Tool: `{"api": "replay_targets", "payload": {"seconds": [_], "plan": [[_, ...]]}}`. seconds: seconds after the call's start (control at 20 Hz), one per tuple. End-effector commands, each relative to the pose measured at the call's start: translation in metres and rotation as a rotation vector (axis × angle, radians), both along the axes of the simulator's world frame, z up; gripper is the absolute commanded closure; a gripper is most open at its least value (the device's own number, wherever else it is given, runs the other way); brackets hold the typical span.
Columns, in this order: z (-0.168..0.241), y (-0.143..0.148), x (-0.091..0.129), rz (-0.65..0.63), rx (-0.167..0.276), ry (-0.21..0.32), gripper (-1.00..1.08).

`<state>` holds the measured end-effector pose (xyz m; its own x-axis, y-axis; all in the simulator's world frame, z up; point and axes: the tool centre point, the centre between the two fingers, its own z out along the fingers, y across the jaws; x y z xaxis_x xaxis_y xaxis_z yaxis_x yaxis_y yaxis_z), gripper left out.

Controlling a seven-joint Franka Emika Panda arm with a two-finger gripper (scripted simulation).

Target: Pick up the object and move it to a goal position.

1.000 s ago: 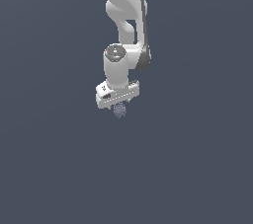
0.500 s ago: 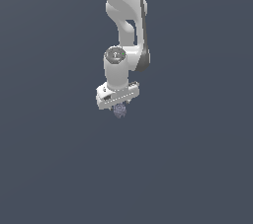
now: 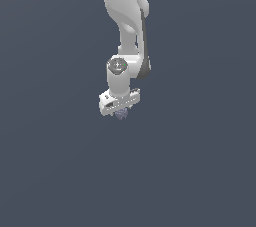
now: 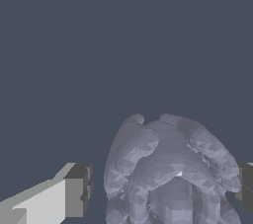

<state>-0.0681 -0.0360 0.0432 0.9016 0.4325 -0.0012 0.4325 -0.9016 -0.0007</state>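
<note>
The object (image 3: 121, 116) is a small bumpy grey-lavender lump resting on the dark floor, directly under the white hand. In the exterior view my gripper (image 3: 119, 112) points straight down over it, and the hand hides most of the lump. The wrist view shows the object (image 4: 168, 173) large and close between the two fingers. One finger (image 4: 76, 191) stands a clear gap away from the lump. The other finger (image 4: 246, 181) sits at the lump's far edge, whether touching or not I cannot say. The gripper (image 4: 160, 188) is open around the object.
The dark blue-grey floor (image 3: 60, 171) is plain and flat on all sides. The white arm (image 3: 125, 16) rises straight up from the hand to the exterior view's upper edge. Nothing marks a goal position in either view.
The hand has come down a little over the object. The object has stayed where it was.
</note>
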Motion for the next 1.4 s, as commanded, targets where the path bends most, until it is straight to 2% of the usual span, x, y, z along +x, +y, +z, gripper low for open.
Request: {"api": "replay_targets", "payload": {"seconds": [0.0, 0.05, 0.1, 0.85, 1.35], "plan": [[-0.004, 0.000, 0.001, 0.001, 0.000, -0.001, -0.92], [-0.004, 0.000, 0.001, 0.001, 0.000, -0.001, -0.92], [-0.004, 0.000, 0.001, 0.001, 0.000, -0.001, 1.08], [0.003, 0.001, 0.004, 0.000, -0.001, -0.003, 1.08], [0.047, 0.015, 0.032, 0.000, -0.001, -0.003, 1.08]]}}
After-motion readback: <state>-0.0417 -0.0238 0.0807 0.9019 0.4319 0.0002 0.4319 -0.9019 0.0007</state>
